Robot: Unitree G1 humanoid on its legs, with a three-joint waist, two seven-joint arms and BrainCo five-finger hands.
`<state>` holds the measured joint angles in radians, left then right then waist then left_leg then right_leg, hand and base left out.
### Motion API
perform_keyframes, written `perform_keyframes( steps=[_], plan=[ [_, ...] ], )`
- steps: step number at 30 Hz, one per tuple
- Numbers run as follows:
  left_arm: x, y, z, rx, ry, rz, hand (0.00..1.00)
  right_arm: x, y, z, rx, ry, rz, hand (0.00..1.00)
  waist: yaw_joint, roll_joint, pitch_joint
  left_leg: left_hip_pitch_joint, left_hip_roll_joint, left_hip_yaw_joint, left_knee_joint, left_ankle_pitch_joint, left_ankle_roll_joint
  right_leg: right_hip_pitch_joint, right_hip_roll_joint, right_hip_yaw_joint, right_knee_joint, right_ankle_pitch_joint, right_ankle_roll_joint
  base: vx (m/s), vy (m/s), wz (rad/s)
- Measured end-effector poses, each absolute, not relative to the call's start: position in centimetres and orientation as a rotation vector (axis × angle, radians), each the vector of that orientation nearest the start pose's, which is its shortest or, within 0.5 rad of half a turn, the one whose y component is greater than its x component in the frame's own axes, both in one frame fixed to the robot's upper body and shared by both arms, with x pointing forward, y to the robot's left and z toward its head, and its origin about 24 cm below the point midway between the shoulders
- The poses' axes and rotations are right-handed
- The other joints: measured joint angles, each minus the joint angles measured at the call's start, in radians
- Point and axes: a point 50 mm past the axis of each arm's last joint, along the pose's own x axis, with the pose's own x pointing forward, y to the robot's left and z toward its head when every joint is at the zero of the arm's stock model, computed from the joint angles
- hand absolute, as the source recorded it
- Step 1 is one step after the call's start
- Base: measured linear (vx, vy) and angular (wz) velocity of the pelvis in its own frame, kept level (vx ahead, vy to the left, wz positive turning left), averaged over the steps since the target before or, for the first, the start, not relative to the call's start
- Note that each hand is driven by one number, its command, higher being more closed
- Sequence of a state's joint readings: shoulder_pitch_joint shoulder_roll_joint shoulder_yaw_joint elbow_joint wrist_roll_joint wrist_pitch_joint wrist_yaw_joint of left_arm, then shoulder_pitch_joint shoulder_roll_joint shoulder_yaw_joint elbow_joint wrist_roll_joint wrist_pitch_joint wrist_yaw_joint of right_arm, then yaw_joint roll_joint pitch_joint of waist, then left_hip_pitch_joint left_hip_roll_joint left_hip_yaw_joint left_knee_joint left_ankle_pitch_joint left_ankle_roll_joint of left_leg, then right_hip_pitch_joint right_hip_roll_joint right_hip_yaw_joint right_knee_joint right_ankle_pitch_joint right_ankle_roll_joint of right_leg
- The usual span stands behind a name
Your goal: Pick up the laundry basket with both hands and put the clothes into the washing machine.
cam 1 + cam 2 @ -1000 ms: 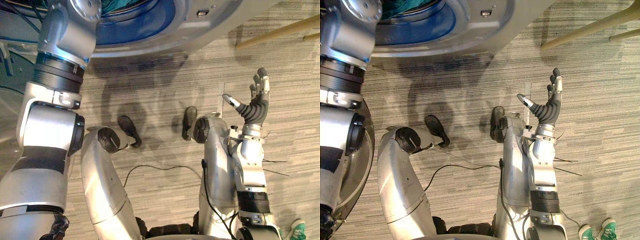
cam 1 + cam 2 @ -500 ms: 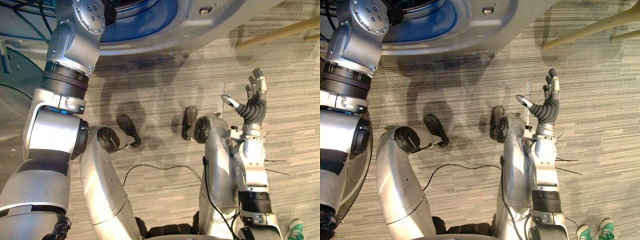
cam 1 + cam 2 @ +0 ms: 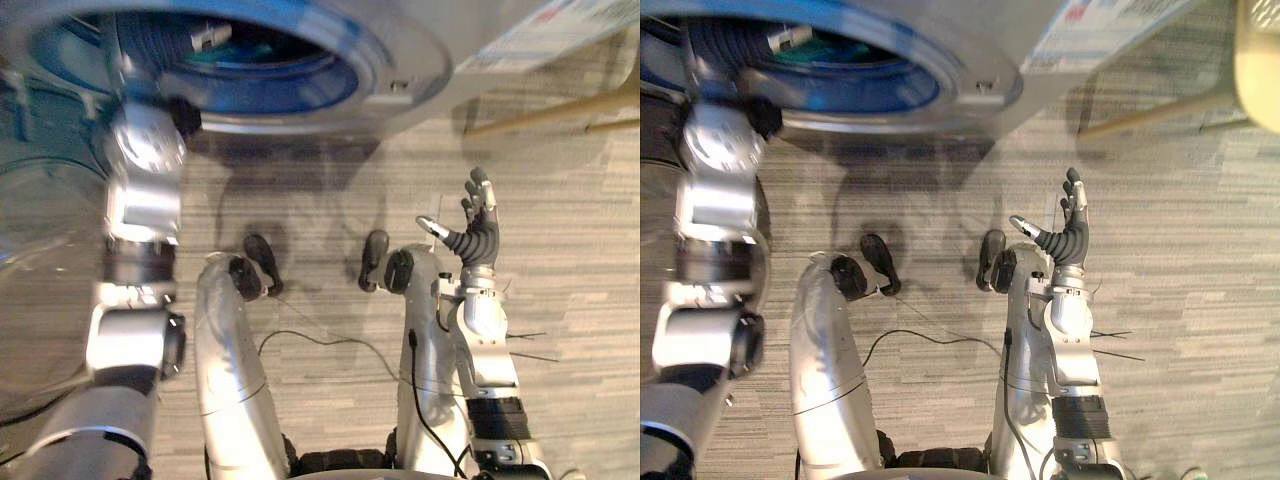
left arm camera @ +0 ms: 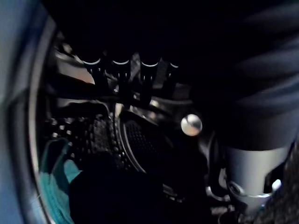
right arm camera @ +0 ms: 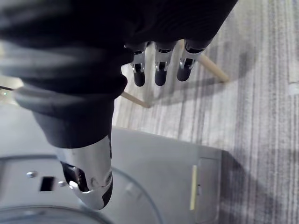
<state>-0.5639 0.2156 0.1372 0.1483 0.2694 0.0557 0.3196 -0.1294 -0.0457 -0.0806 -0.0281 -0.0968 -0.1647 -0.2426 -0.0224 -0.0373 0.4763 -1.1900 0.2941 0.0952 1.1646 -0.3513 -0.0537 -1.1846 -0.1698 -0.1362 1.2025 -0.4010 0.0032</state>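
In the left eye view, one grey washing machine with a blue-rimmed round opening (image 3: 430, 60) spans the top of the frame. My left arm (image 3: 145, 200) is raised into that opening at upper left. The machine's one clear round door (image 3: 35, 300) stands open along the left edge, close beside that arm. The grey striped floor (image 3: 580, 270) is open through the centre and right. There my right hand (image 3: 470, 225) hovers, fingers straight and spread, empty. Two pale wooden legs (image 3: 545, 112) slant across the upper right, well apart from it.

The right eye view gives me the same layout.

In the left wrist view, my left hand (image 4: 120, 77) is inside the dark drum with its fingers stretched out, gripping nothing. One heap of teal clothes (image 4: 53, 172) lies in the drum beside the blue rim, apart from the fingers.

In the right wrist view, the right hand's relaxed fingers hang over bare floor, with the machine's grey front and the wooden legs beyond.
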Motion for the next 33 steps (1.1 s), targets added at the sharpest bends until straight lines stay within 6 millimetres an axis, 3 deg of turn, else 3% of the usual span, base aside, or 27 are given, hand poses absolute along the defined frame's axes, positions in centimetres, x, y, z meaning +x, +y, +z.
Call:
perform_keyframes(
  steps=[1,3,4,6,10,14,16,20,23,33],
  plan=[
    [33.3,19.6,16.4,0.321,-0.377,0.413,0.00,26.9,-17.9,9.2,-0.105,-0.309,-0.287,0.00,0.004,0.001,-0.023,0.020,-0.002,0.003,-0.024,0.005,-0.005,0.020,0.000,-0.003,-0.021,0.001,-0.001,0.09,-0.053,0.14],
    [31.1,17.9,10.1,0.171,-0.208,0.345,0.00,26.2,-18.5,6.7,-0.108,-0.201,-0.305,0.00,0.013,0.001,-0.038,0.167,-0.017,0.019,-0.128,0.022,-0.019,0.161,-0.001,-0.019,-0.110,0.004,-0.005,0.16,-0.077,0.18],
    [30.4,17.6,8.7,0.147,-0.166,0.333,0.00,26.1,-18.7,5.9,-0.109,-0.163,-0.307,0.00,0.014,0.003,-0.045,0.204,-0.017,0.021,-0.156,0.025,-0.024,0.200,-0.001,-0.029,-0.138,0.008,-0.010,0.18,-0.082,0.16],
    [27.6,16.3,3.7,0.043,0.001,0.244,0.00,24.7,-19.6,2.2,-0.125,0.010,-0.332,0.00,0.025,0.007,-0.107,0.344,-0.024,0.033,-0.280,0.051,-0.034,0.350,0.011,-0.058,-0.262,0.026,-0.006,0.17,-0.051,0.15],
    [23.4,15.8,-2.6,-0.034,0.251,0.177,0.00,21.2,-20.6,-3.2,-0.142,0.265,-0.365,0.00,0.040,0.010,-0.182,0.635,-0.054,0.076,-0.526,0.113,-0.038,0.630,0.019,-0.086,-0.487,0.075,0.011,0.21,-0.017,0.17],
    [19.6,16.4,-7.1,-0.055,0.458,0.173,0.00,18.6,-20.9,-6.7,-0.122,0.439,-0.365,0.00,0.042,0.017,-0.271,0.816,-0.073,0.116,-0.716,0.167,-0.039,0.800,0.034,-0.094,-0.670,0.129,0.028,0.18,0.032,-0.02],
    [17.0,16.7,-10.5,-0.042,0.640,0.167,0.00,16.5,-21.5,-9.6,-0.118,0.601,-0.376,0.00,0.042,0.039,-0.334,0.929,-0.101,0.131,-0.883,0.234,-0.043,0.903,0.050,-0.098,-0.832,0.194,0.043,0.19,0.065,-0.02],
    [14.3,18.0,-13.1,0.005,0.807,0.201,0.00,14.4,-21.7,-12.4,-0.120,0.782,-0.371,0.00,0.038,0.068,-0.354,1.071,-0.122,0.155,-1.069,0.311,-0.046,1.046,0.083,-0.097,-1.036,0.290,0.050,0.09,0.043,-0.09],
    [13.2,19.0,-13.8,0.066,0.867,0.201,0.00,12.8,-22.0,-13.5,-0.107,0.871,-0.382,0.00,0.037,0.074,-0.375,1.145,-0.139,0.154,-1.131,0.333,-0.047,1.126,0.088,-0.100,-1.107,0.314,0.058,0.06,0.056,0.04],
    [11.4,18.9,-14.8,0.123,0.952,0.165,0.00,11.8,-21.6,-14.5,-0.086,0.941,-0.379,0.00,0.036,0.072,-0.401,1.217,-0.166,0.153,-1.213,0.372,-0.034,1.207,0.096,-0.096,-1.216,0.385,0.062,-0.04,0.025,0.00]
  ],
)
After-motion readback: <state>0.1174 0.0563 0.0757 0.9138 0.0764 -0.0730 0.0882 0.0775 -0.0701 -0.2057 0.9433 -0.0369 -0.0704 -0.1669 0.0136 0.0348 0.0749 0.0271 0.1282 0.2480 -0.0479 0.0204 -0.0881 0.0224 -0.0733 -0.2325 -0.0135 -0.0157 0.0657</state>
